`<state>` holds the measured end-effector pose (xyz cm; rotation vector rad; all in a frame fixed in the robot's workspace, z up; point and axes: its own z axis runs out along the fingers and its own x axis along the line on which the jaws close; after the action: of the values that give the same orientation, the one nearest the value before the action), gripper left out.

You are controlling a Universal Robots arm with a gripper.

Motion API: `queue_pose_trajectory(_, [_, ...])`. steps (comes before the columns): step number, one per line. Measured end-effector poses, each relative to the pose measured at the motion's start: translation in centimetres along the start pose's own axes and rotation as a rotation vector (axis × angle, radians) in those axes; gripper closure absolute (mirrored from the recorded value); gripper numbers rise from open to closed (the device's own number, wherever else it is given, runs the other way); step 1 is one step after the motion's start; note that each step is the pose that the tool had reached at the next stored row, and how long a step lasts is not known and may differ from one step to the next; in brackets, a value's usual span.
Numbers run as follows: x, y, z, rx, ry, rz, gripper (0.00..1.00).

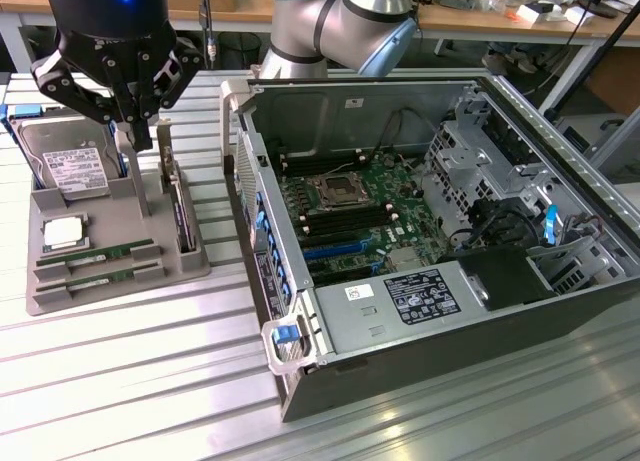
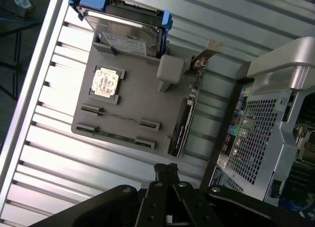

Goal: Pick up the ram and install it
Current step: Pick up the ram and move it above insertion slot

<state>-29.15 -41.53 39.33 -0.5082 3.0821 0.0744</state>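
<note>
Exterior view: the gripper (image 1: 135, 133) hangs at the upper left of the frame, fingers together and holding nothing, over the back of the grey tray (image 1: 60, 299). The ram (image 1: 97, 251) rests in slotted holders at the tray's front, lower left of the frame, apparently so that its top edge stays free for pinching. A second stick (image 1: 100, 274) lies just beside it. Hard drive (image 1: 70, 166), processor (image 1: 62, 231) and upright expansion card (image 1: 180, 216) crowd the tray. The open computer case (image 1: 330, 116) fills the exterior view's right.

Hard drive (image 1: 70, 169) partly behind end effector (image 1: 138, 131)
</note>
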Motion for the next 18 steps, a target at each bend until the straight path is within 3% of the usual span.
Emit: queue_pose_trajectory(18, [0.0, 0.0, 0.0, -0.0019, 0.0034, -0.078, 0.9])
